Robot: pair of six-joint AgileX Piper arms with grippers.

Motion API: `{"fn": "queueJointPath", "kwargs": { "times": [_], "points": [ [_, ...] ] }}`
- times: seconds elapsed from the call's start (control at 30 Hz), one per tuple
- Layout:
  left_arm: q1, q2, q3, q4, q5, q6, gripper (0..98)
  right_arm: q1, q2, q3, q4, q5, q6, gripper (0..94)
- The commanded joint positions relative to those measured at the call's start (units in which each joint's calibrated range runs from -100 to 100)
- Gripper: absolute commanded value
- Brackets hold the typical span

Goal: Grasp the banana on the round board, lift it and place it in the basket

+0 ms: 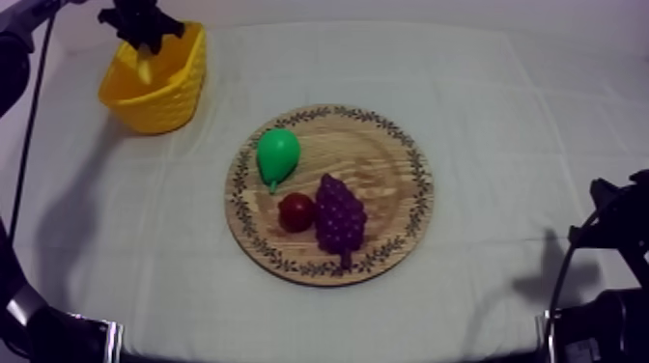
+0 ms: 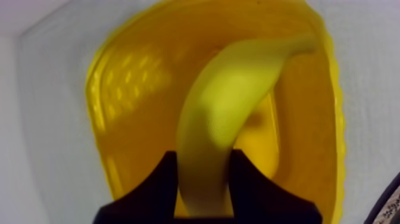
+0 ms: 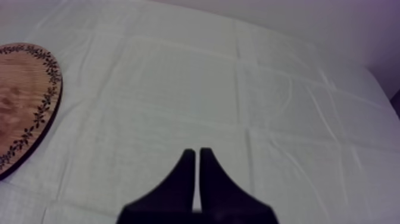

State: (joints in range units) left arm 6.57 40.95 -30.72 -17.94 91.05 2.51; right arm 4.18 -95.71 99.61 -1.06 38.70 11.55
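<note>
My left gripper (image 1: 143, 48) hangs over the yellow basket (image 1: 169, 97) at the table's far left, shut on the banana (image 1: 145, 66). In the left wrist view the banana (image 2: 223, 113) stands between the black fingers (image 2: 158, 184), its far end down inside the basket (image 2: 137, 101). The round wooden board (image 1: 386, 183) lies in the middle of the table. My right gripper (image 3: 197, 156) rests above bare cloth beside the board's rim (image 3: 41, 113), its fingers together as a narrow wedge with nothing in them.
On the board lie a green pear (image 1: 277, 154), a small red fruit (image 1: 296, 211) and a purple bunch of grapes (image 1: 339, 216). My right arm (image 1: 608, 241) sits low at the right edge. Bare cloth surrounds the board.
</note>
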Motion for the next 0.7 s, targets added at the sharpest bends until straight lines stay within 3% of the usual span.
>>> {"fn": "queueJointPath", "kwargs": {
  "times": [0.0,0.37,0.57,0.67],
  "points": [
    [-0.2,1.2,-0.7,0.19,-0.2,-0.1,26.0,0.0,0.0,0.1,0.0,0.0,0.0,0.4],
    [-1.7,4.0,-2.2,2.28,-2.6,-1.5,40.9,0.0,0.0,0.1,0.0,0.0,0.0,0.4],
    [-2.2,1.5,2.3,3.66,-7.4,-2.8,49.5,0.0,0.0,0.1,0.0,0.0,0.0,0.4],
    [-2.3,-0.1,5.2,4.34,-10.0,-3.4,49.1,0.0,0.0,0.1,0.0,0.0,0.0,0.4]
  ]
}}
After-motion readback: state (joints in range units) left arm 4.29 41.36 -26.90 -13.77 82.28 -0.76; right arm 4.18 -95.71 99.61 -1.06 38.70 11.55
